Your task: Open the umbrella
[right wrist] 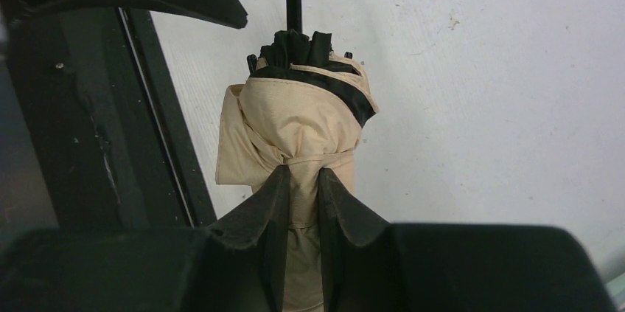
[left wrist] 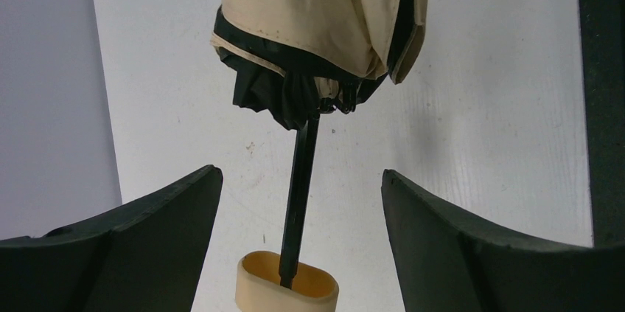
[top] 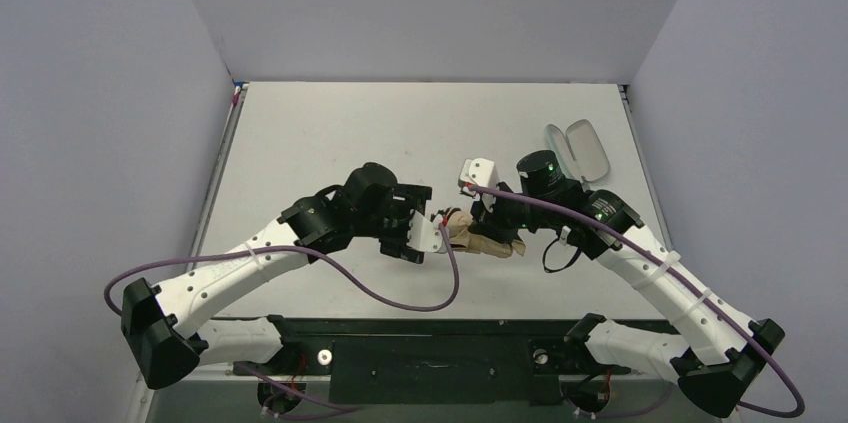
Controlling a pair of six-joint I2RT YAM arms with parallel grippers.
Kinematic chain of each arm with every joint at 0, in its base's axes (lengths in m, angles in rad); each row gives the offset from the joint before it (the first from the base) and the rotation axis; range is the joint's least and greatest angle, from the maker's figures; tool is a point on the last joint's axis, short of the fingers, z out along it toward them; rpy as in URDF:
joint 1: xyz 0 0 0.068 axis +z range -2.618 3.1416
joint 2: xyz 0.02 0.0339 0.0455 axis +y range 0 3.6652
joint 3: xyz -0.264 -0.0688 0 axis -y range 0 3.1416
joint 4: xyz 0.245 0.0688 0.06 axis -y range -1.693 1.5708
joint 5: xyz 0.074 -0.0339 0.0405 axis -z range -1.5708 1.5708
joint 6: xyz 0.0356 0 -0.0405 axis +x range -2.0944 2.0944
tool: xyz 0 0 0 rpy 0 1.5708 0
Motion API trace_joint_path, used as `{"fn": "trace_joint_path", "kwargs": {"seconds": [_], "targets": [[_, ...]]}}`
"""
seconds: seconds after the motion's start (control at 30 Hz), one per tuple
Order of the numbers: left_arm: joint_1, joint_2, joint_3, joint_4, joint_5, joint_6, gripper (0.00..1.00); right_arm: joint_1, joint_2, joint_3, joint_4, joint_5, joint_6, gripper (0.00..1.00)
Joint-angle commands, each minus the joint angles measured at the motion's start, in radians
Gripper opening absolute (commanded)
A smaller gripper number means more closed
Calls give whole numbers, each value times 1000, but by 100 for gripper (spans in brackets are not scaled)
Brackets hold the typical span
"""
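The umbrella (top: 482,240) is folded, tan fabric with black lining, held well above the table between the two arms. My right gripper (right wrist: 302,179) is shut on its bundled tan canopy (right wrist: 295,127). In the left wrist view the canopy (left wrist: 317,17) hangs ahead, and the thin black shaft (left wrist: 301,186) runs down to the beige handle knob (left wrist: 287,282). My left gripper (left wrist: 298,194) is open, its fingers (left wrist: 169,231) standing wide either side of the shaft and knob without touching them.
A pale mint-green hard case (top: 580,148) lies open at the right back of the white table (top: 330,133). The black base rail (top: 430,343) runs along the near edge. Purple cables loop from both arms.
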Motion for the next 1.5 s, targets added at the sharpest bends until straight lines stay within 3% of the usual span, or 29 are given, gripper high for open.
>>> {"fn": "trace_joint_path", "kwargs": {"seconds": [0.0, 0.13, 0.17, 0.27, 0.33, 0.37, 0.43, 0.5, 0.53, 0.63, 0.77, 1.07, 1.17, 1.23, 1.27, 1.33, 1.4, 1.47], "targets": [[-21, 8, -23, 72, -101, 59, 74, -9, -11, 65, 34, -74, 47, 0], [-31, 8, -68, 121, -146, 75, 53, -15, -6, 73, 7, -94, 37, 0], [-31, 6, -79, 131, -158, 77, 44, -19, -3, 75, 3, -98, 32, 0], [-31, -5, -103, 178, -176, 86, 31, -21, 5, 80, -20, -95, 6, 0], [-31, -17, -122, 204, -181, 104, 5, -21, 12, 83, -30, -88, -8, 0], [-31, -27, -138, 232, -189, 107, 1, -21, 13, 85, -34, -82, -16, 0], [-31, -42, -154, 261, -195, 98, 0, -22, 21, 93, -46, -66, -21, 3], [-30, -55, -160, 276, -197, 76, 0, -23, 30, 97, -50, -23, -2, 28], [-30, -59, -161, 283, -197, 71, 0, -24, 41, 100, -54, -5, 7, 48], [-30, -84, -183, 330, -198, 58, 0, -32, 63, 109, -84, 47, 15, 76], [-30, -90, -183, 335, -204, 49, 0, -33, 99, 116, -139, 63, -25, 82], [-30, -91, -160, 313, -197, 41, 0, 22, 166, 113, -161, 162, -120, 86], [-30, -94, -158, 306, -202, 42, 0, 38, 179, 106, -172, 196, -147, 77], [-30, -100, -164, 298, -208, 54, 0, 39, 187, 100, -180, 210, -159, 58], [-30, -107, -167, 294, -209, 61, 0, 38, 188, 99, -187, 210, -165, 42], [-30, -115, -172, 288, -215, 69, 0, 38, 186, 98, -195, 207, -174, 19], [-30, -116, -171, 269, -232, 75, 0, 37, 183, 103, -209, 202, -188, 1], [-29, -110, -167, 218, -260, 82, 2, 34, 180, 112, -228, 197, -199, 0]]}}
